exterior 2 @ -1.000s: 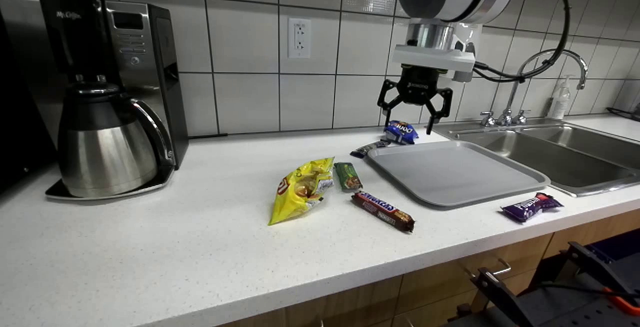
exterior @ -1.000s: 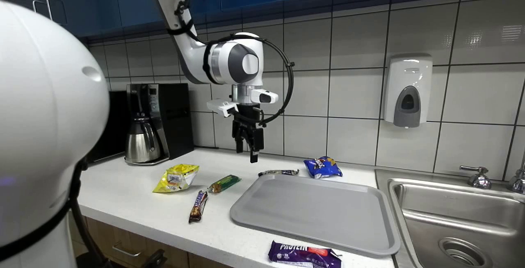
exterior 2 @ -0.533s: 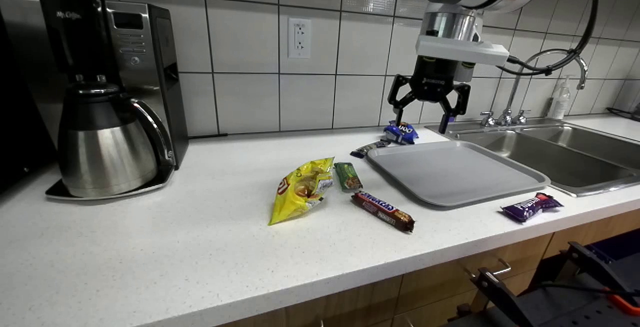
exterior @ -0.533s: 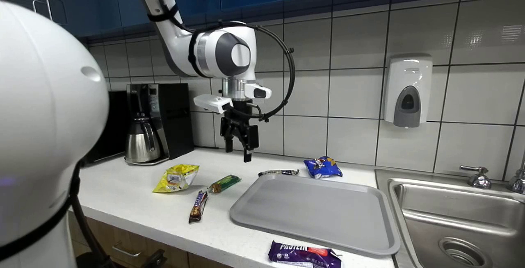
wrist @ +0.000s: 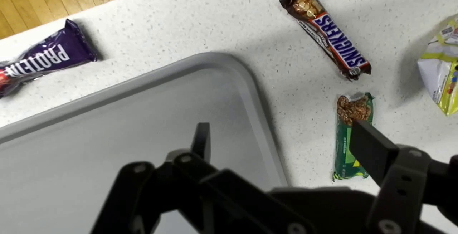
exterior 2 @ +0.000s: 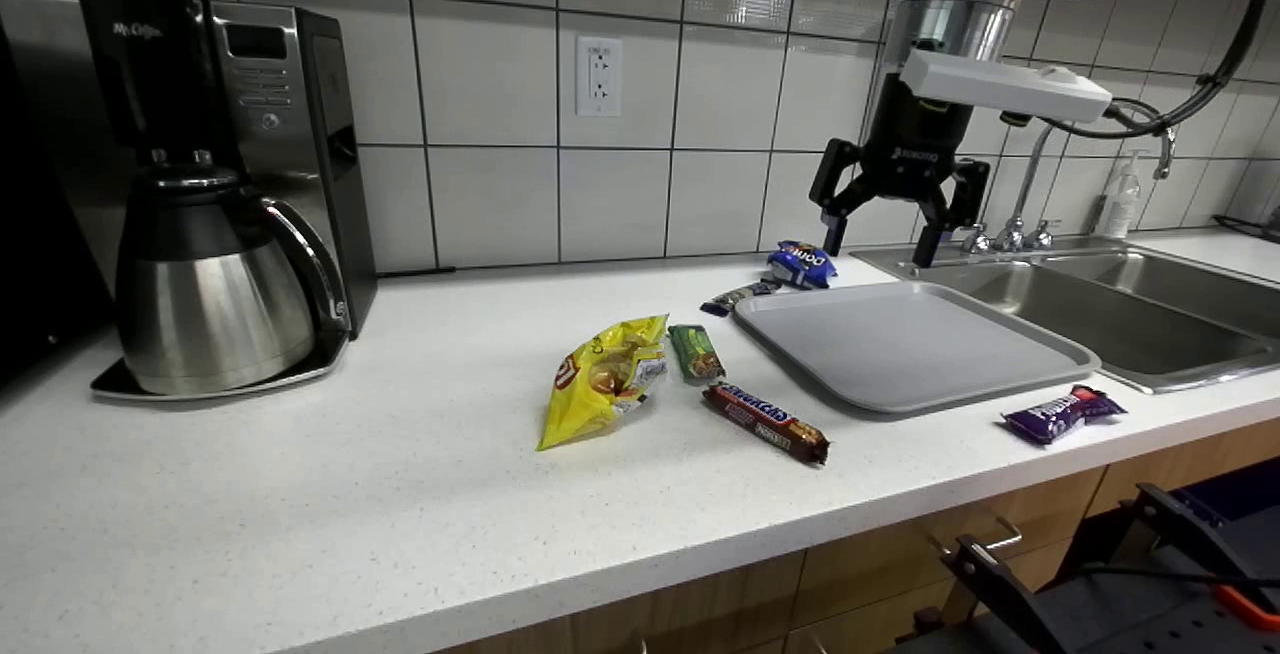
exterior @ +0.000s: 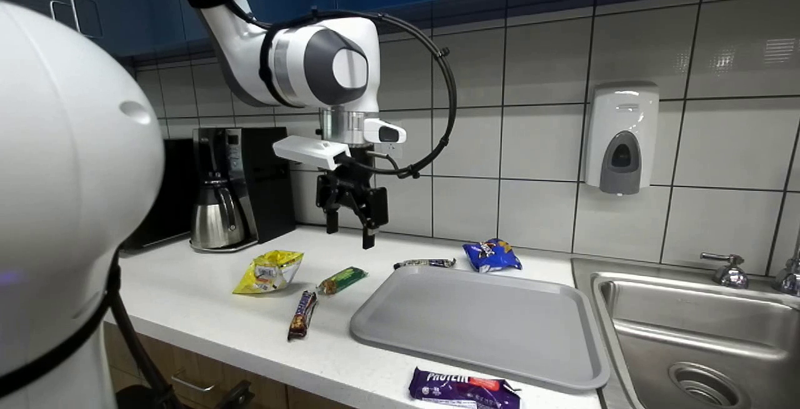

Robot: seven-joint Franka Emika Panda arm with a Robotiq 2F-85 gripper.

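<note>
My gripper (exterior: 350, 232) (exterior 2: 879, 246) hangs above the counter with its jaws wide apart and nothing between them. In the wrist view, the gripper (wrist: 281, 132) has one finger over the grey tray (wrist: 150, 137); the other covers part of a green-wrapped bar (wrist: 344, 148). That bar lies on the counter beside the tray, below the fingers. Close to it are a Snickers bar (wrist: 331, 40) and a yellow bag (exterior 2: 605, 379). A purple protein bar (exterior: 464, 390) lies by the tray's front edge. Behind the tray sit a blue bag (exterior: 492, 255) and a thin dark-wrapped bar (exterior: 425, 263).
A steel sink (exterior: 694, 328) adjoins the tray's side. The coffee maker (exterior 2: 290, 124) with its steel carafe (exterior 2: 215, 284) stands at the far end of the counter. A tiled wall (exterior 2: 500, 199) rises behind, with a soap dispenser (exterior: 622, 137) mounted on it.
The arm has shifted leftward in one exterior picture and rightward in the opposite one, looking larger in both, and the wrist has turned slightly. Jaws stay apart; the snacks and tray stay put.
</note>
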